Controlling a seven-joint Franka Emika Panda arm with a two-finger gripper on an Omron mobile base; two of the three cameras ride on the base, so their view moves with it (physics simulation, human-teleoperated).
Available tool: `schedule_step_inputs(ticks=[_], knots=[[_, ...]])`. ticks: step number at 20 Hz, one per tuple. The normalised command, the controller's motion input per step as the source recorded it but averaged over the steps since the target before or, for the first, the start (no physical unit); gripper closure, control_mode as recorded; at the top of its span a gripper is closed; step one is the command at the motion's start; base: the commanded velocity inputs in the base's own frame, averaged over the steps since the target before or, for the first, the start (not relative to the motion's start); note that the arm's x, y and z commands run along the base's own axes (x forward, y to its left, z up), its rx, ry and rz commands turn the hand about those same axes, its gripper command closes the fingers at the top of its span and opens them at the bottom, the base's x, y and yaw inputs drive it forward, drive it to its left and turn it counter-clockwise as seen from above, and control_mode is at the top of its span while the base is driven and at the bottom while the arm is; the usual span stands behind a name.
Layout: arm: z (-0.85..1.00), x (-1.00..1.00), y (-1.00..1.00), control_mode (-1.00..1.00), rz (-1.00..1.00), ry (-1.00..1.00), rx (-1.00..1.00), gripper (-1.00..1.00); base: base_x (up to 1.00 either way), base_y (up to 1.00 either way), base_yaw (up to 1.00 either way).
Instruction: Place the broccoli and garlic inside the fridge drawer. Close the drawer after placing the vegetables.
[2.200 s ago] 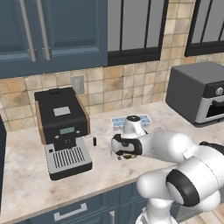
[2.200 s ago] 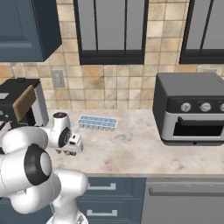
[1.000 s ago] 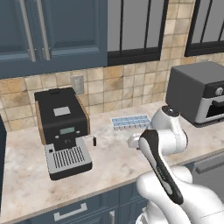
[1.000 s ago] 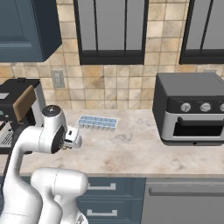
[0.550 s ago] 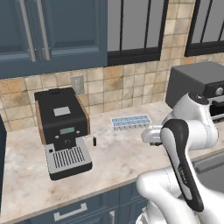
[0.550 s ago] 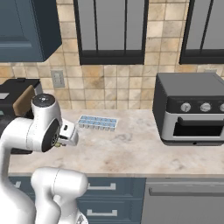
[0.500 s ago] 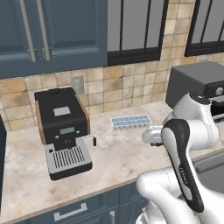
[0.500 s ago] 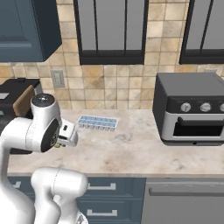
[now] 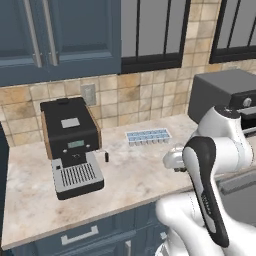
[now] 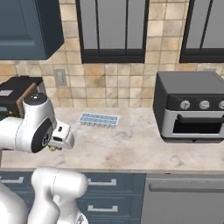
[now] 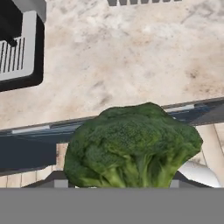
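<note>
The broccoli [image 11: 131,148], a dark green floret with a pale stalk, sits right in front of the hand camera with the finger tips showing on either side. My gripper [image 10: 57,145] is shut on it, and a bit of green [image 10: 52,148] shows under the white hand. The hand hangs over the counter's front edge [image 11: 131,114], with the dark cabinet fronts below it. In the left base view the hand [image 9: 172,159] sits at mid-right, above the counter and partly behind my forearm. The garlic and the fridge drawer are out of view.
A black coffee machine [image 9: 70,142] stands at the left of the marble counter [image 10: 131,148]. A blue ice cube tray [image 9: 147,136] lies by the back wall. A grey toaster oven [image 10: 190,107] fills the right end. Drawers [image 10: 103,183] run below the counter.
The arm has swung right, away from the spot beside the coffee machine, and lifted off the counter with the broccoli in the hand. The hand now points down over the counter's front edge.
</note>
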Motion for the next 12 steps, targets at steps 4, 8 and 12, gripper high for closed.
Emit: schedule_step_inputs(ticks=[4,8,12], knots=[[0.0,0.0,0.0,1.0,0.0,0.0,0.0,1.0,-1.0,0.0,0.36],[0.0,0.0,0.0,1.0,0.0,0.0,0.0,1.0,-1.0,0.0,0.47],[0.0,0.0,0.0,1.0,0.0,0.0,0.0,1.0,-1.0,0.0,0.55]])
